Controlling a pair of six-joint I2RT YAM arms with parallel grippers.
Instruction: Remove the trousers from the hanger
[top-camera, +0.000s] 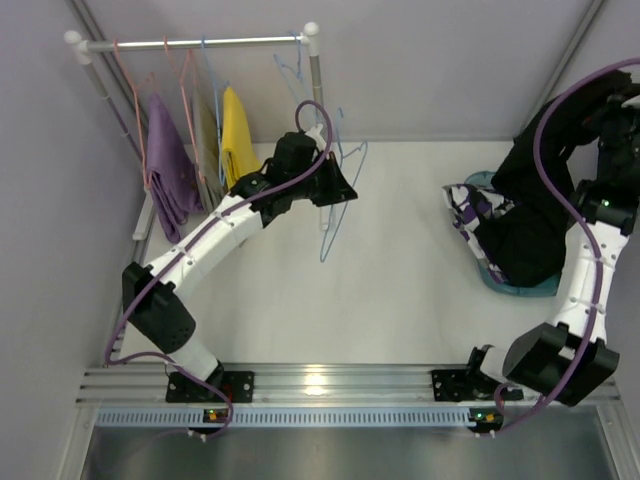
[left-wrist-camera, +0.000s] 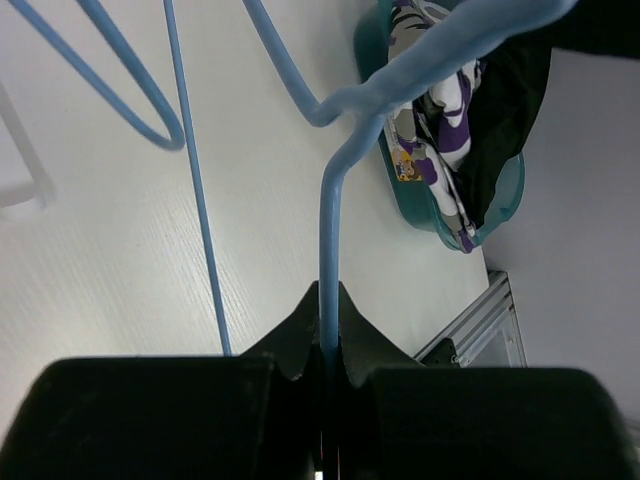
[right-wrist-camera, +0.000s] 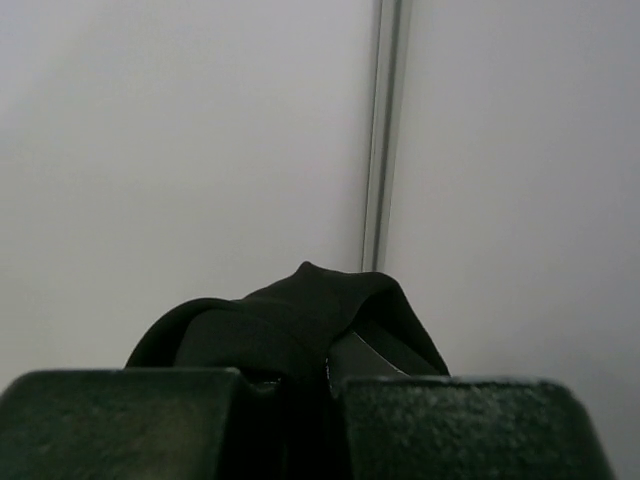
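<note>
Ana: What is the left gripper (left-wrist-camera: 325, 335) doing?

Ben: It is pinching the wire of the blue hanger (left-wrist-camera: 329, 230). Its 2 fingers are squeezing together on the wire. It is holding the hanger up over the white table (top-camera: 390, 300), just beside the rack (top-camera: 200, 43).

Ana: Where are the trousers sitting?

Ben: The patchy trousers (top-camera: 468, 210), purple, white and dark, are lying in the teal tub (top-camera: 520, 288) on the right side of the table. The black trousers (top-camera: 535, 220) are hanging down into that tub.

Ana: Who is holding them?

Ben: The right gripper (right-wrist-camera: 325, 375) is. Its fingers are clamping shut on a fold of the black cloth.

Ana: What is hanging on the rack?

Ben: A yellow garment (top-camera: 238, 140) and a lilac garment (top-camera: 165, 170) are hanging there, well apart from the tub.
</note>
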